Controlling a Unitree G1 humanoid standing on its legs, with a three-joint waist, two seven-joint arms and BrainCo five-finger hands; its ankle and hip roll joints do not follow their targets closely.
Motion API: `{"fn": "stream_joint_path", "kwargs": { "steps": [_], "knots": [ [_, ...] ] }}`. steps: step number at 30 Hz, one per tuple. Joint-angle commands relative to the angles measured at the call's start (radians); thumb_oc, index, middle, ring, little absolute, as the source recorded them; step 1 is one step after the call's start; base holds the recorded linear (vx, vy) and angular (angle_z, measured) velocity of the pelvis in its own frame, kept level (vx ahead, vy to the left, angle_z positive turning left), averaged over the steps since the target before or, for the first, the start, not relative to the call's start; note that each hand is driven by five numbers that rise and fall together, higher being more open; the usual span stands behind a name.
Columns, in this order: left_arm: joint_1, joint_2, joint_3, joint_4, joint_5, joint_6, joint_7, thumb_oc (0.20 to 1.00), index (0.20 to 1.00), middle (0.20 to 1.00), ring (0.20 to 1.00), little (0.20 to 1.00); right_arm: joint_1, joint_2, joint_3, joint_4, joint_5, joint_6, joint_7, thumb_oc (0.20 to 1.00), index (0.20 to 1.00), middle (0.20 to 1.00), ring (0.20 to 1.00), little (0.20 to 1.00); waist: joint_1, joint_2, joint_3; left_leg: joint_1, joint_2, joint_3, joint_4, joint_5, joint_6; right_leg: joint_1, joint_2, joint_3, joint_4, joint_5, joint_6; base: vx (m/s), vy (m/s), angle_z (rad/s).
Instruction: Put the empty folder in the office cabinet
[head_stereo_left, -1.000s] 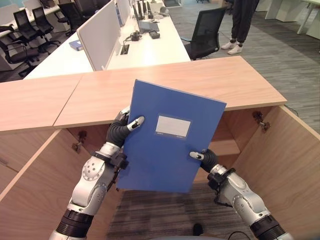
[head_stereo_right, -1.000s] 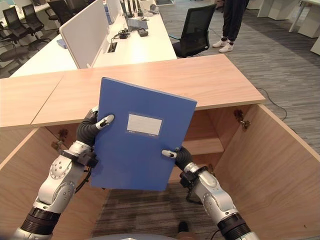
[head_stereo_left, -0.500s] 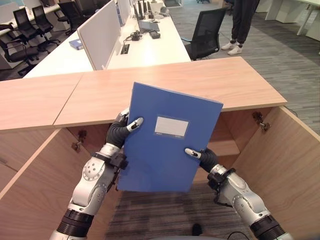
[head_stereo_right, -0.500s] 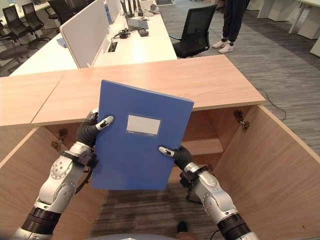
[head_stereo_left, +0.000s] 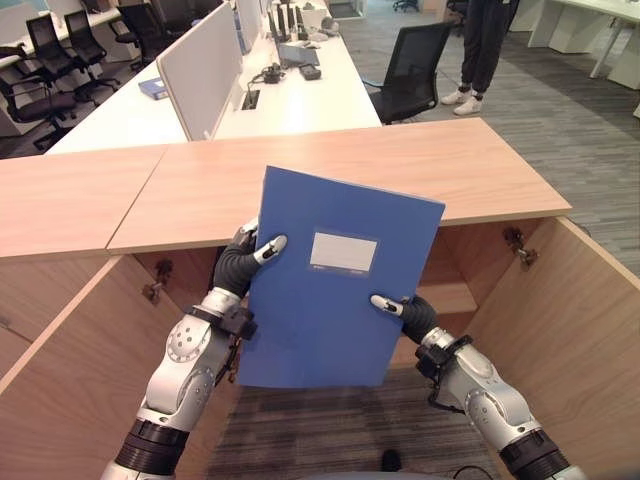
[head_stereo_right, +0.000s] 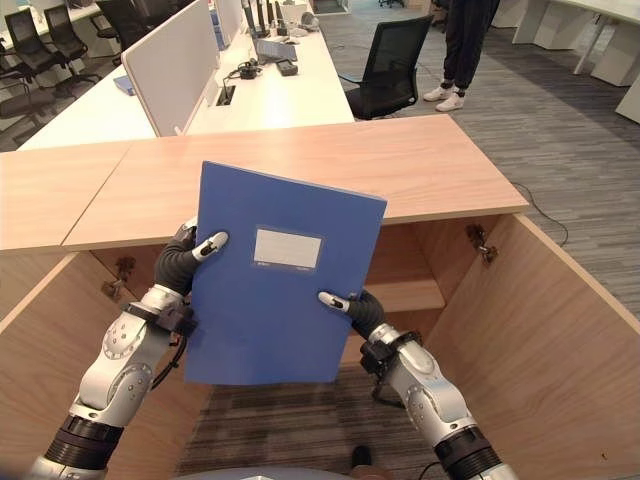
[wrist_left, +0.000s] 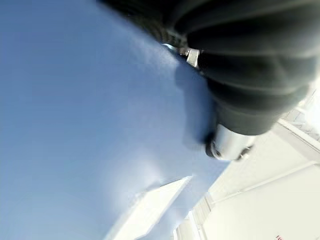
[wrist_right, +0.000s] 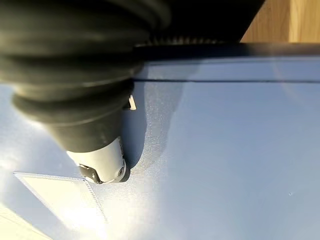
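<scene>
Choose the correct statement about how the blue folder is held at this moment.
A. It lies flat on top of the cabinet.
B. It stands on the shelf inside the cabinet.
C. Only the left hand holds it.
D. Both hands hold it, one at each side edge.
D: the left hand and the right hand each pinch a side edge of the blue folder, which stands upright in the air in front of the open cabinet.

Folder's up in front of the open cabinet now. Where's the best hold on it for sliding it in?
Hold the folder by its two side edges, as now: left hand high on the left edge, right hand low on the right, thumbs on the cover. It is flat, thin and upright, so opposed edge pinches should steady it.
</scene>
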Motion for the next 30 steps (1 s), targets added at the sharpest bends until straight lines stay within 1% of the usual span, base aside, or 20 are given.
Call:
{"fn": "stream_joint_path", "kwargs": {
  "steps": [1, 2, 4, 5, 7, 8, 9, 10, 11, 12, 15, 16, 17, 18, 20, 21, 22, 25, 27, 30],
  "knots": [
    [-0.058, 0.005, 0.013, -0.012, 0.031, -0.055, -0.035, 1.0, 1.0, 1.0, 1.0, 1.0, -0.071, 0.045, 0.0, -0.073, -0.044, -0.023, 0.054, 0.2, 0.2, 0.2, 0.2, 0.2, -0.006, -0.031, -0.004, -0.043, 0.002, -0.01, 0.012, -0.015, -0.02, 0.124, -0.051, 0.009, 0.028, -0.183, 0.064, 0.0, 0.0, 0.0],
    [-0.041, 0.03, 0.046, 0.0, 0.085, -0.067, -0.041, 1.0, 1.0, 1.0, 1.0, 1.0, -0.053, 0.034, -0.033, -0.071, -0.066, -0.028, 0.058, 0.2, 0.2, 0.2, 0.2, 0.2, -0.003, -0.03, -0.005, -0.044, 0.003, -0.012, 0.012, -0.015, -0.02, 0.125, -0.052, 0.006, 0.027, -0.184, 0.064, 0.03, -0.001, 0.0],
    [-0.023, 0.042, 0.071, 0.015, 0.096, -0.068, -0.055, 1.0, 1.0, 1.0, 1.0, 1.0, -0.041, 0.026, -0.053, -0.074, -0.086, -0.032, 0.059, 0.2, 0.2, 0.2, 0.2, 0.2, -0.001, -0.03, -0.007, -0.043, 0.002, -0.013, 0.012, -0.015, -0.021, 0.126, -0.052, 0.005, 0.026, -0.184, 0.065, 0.02, -0.001, 0.0],
    [0.005, 0.059, 0.118, 0.049, 0.101, -0.07, -0.083, 1.0, 1.0, 1.0, 1.0, 1.0, -0.03, 0.013, -0.103, -0.093, -0.122, -0.048, 0.056, 0.2, 0.2, 0.2, 0.2, 0.2, 0.0, -0.028, -0.007, -0.051, 0.003, -0.014, 0.012, -0.003, -0.021, 0.118, -0.051, 0.004, 0.029, -0.175, 0.064, 0.0, 0.0, 0.0],
    [0.025, 0.065, 0.138, 0.075, 0.098, -0.066, -0.102, 1.0, 1.0, 1.0, 1.0, 1.0, -0.025, 0.007, -0.129, -0.107, -0.155, -0.059, 0.053, 0.2, 0.2, 0.2, 0.2, 0.2, 0.001, -0.027, -0.009, -0.051, 0.002, -0.015, 0.012, -0.004, -0.021, 0.117, -0.051, 0.004, 0.028, -0.175, 0.066, 0.0, 0.0, 0.0],
    [0.051, 0.071, 0.157, 0.1, 0.092, -0.06, -0.118, 1.0, 1.0, 1.0, 1.0, 1.0, -0.022, -0.001, -0.154, -0.121, -0.202, -0.076, 0.042, 0.2, 0.2, 0.2, 0.2, 0.2, 0.002, -0.024, -0.009, -0.051, 0.002, -0.015, 0.012, -0.005, -0.02, 0.116, -0.051, 0.004, 0.029, -0.176, 0.067, 0.04, 0.018, 0.02],
    [0.1, 0.08, 0.186, 0.143, 0.094, -0.048, -0.147, 1.0, 1.0, 1.0, 1.0, 1.0, -0.02, -0.021, -0.203, -0.153, -0.307, -0.109, 0.017, 0.2, 0.2, 0.2, 0.2, 0.2, 0.003, -0.019, -0.01, -0.052, 0.002, -0.015, 0.012, -0.005, -0.019, 0.114, -0.052, 0.005, 0.03, -0.176, 0.068, 0.03, 0.016, 0.01],
    [0.1, 0.08, 0.186, 0.143, 0.094, -0.048, -0.147, 1.0, 1.0, 1.0, 1.0, 1.0, -0.018, -0.02, -0.203, -0.154, -0.308, -0.108, 0.017, 0.2, 0.2, 0.2, 0.2, 0.2, 0.003, -0.019, -0.011, -0.052, 0.002, -0.015, 0.012, -0.005, -0.019, 0.114, -0.052, 0.005, 0.03, -0.176, 0.068, 0.0, 0.0, 0.0],
    [0.158, 0.077, 0.207, 0.212, 0.078, -0.03, -0.183, 1.0, 1.0, 1.0, 1.0, 1.0, -0.007, -0.032, -0.248, -0.183, -0.39, -0.135, -0.001, 0.2, 0.2, 0.2, 0.2, 0.2, 0.003, -0.012, -0.008, -0.051, 0.002, -0.017, 0.012, -0.006, -0.017, 0.114, -0.052, 0.006, 0.029, -0.177, 0.07, 0.0, 0.0, 0.0],
    [0.18, 0.068, 0.209, 0.246, 0.063, -0.018, -0.196, 1.0, 1.0, 1.0, 1.0, 1.0, -0.002, -0.031, -0.253, -0.184, -0.42, -0.141, -0.008, 0.2, 0.2, 0.2, 0.2, 0.2, 0.004, -0.01, -0.008, -0.052, 0.001, -0.017, 0.012, -0.005, -0.016, 0.114, -0.052, 0.007, 0.03, -0.177, 0.07, 0.0, 0.0, 0.0],
    [0.232, 0.055, 0.195, 0.345, 0.052, 0.012, -0.218, 1.0, 1.0, 1.0, 1.0, 1.0, 0.002, -0.023, -0.238, -0.174, -0.47, -0.146, -0.014, 0.2, 0.2, 0.2, 0.2, 0.2, 0.006, -0.004, -0.002, -0.055, 0.001, -0.018, 0.012, -0.002, -0.013, 0.109, -0.051, 0.007, 0.034, -0.176, 0.07, 0.0, 0.0, 0.0],
    [0.25, 0.051, 0.189, 0.378, 0.053, 0.022, -0.225, 1.0, 1.0, 1.0, 1.0, 1.0, 0.003, -0.024, -0.229, -0.17, -0.487, -0.146, -0.014, 0.2, 0.2, 0.2, 0.2, 0.2, 0.008, -0.003, 0.0, -0.049, 0.0, -0.018, 0.012, -0.012, -0.013, 0.117, -0.052, 0.006, 0.031, -0.184, 0.071, 0.0, 0.0, 0.0],
    [0.249, 0.051, 0.19, 0.379, 0.053, 0.021, -0.225, 1.0, 1.0, 1.0, 1.0, 1.0, 0.002, -0.024, -0.229, -0.17, -0.488, -0.146, -0.014, 0.2, 0.2, 0.2, 0.2, 0.2, 0.008, -0.003, 0.0, -0.056, 0.001, -0.018, 0.012, -0.001, -0.013, 0.108, -0.051, 0.007, 0.034, -0.175, 0.07, 0.0, 0.0, 0.0],
    [0.268, 0.046, 0.178, 0.417, 0.061, 0.032, -0.233, 1.0, 1.0, 1.0, 1.0, 1.0, 0.001, -0.025, -0.221, -0.167, -0.503, -0.147, -0.011, 0.2, 0.2, 0.2, 0.2, 0.2, 0.01, -0.003, 0.002, -0.052, 0.0, -0.018, 0.012, -0.011, -0.013, 0.115, -0.052, 0.006, 0.032, -0.184, 0.071, -0.06, -0.005, 0.0],
    [0.293, 0.038, 0.155, 0.5, 0.079, 0.047, -0.249, 1.0, 1.0, 1.0, 1.0, 1.0, 0.0, -0.028, -0.204, -0.161, -0.518, -0.147, -0.008, 0.2, 0.2, 0.2, 0.2, 0.2, 0.011, 0.0, 0.008, -0.061, 0.0, -0.017, 0.012, 0.002, -0.011, 0.104, -0.049, 0.008, 0.038, -0.176, 0.07, 0.0, 0.0, 0.0],
    [0.308, 0.03, 0.12, 0.581, 0.123, 0.057, -0.256, 1.0, 1.0, 1.0, 1.0, 1.0, 0.003, -0.026, -0.186, -0.146, -0.528, -0.146, -0.006, 0.2, 0.2, 0.2, 0.2, 0.2, 0.012, 0.0, 0.011, -0.056, -0.001, -0.019, 0.012, -0.009, -0.01, 0.11, -0.05, 0.007, 0.037, -0.185, 0.072, 0.0, 0.0, 0.0],
    [0.307, 0.03, 0.119, 0.583, 0.124, 0.055, -0.256, 1.0, 1.0, 1.0, 1.0, 1.0, 0.003, -0.026, -0.186, -0.146, -0.528, -0.146, -0.006, 0.2, 0.2, 0.2, 0.2, 0.2, 0.012, 0.001, 0.011, -0.055, -0.001, -0.019, 0.012, -0.009, -0.01, 0.11, -0.05, 0.007, 0.037, -0.185, 0.072, 0.0, 0.0, 0.0],
    [0.31, 0.014, 0.052, 0.72, 0.254, 0.052, -0.26, 1.0, 1.0, 1.0, 1.0, 1.0, 0.0, -0.034, -0.146, -0.093, -0.565, -0.15, -0.008, 0.2, 0.2, 0.2, 0.2, 0.2, 0.012, 0.0, 0.016, -0.06, -0.001, -0.02, 0.012, -0.007, -0.008, 0.101, -0.051, 0.009, 0.042, -0.185, 0.073, 0.0, 0.0, 0.0],
    [0.303, 0.005, 0.04, 0.757, 0.283, 0.045, -0.257, 1.0, 1.0, 1.0, 1.0, 1.0, 0.002, -0.039, -0.14, -0.078, -0.574, -0.151, -0.012, 0.2, 0.2, 0.2, 0.2, 0.2, 0.011, 0.001, 0.017, -0.063, -0.002, -0.021, 0.012, -0.007, -0.008, 0.099, -0.051, 0.008, 0.044, -0.186, 0.073, 0.0, 0.0, 0.0],
    [0.26, -0.044, 0.015, 0.914, 0.388, 0.034, -0.203, 1.0, 1.0, 1.0, 1.0, 1.0, 0.011, -0.043, -0.092, 0.009, -0.595, -0.142, -0.016, 0.2, 0.2, 0.2, 0.2, 0.2, 0.011, -0.003, 0.021, -0.068, -0.003, -0.026, 0.012, -0.006, -0.007, 0.092, -0.05, 0.005, 0.05, -0.187, 0.073, 0.0, 0.0, 0.0]
  ]
}}
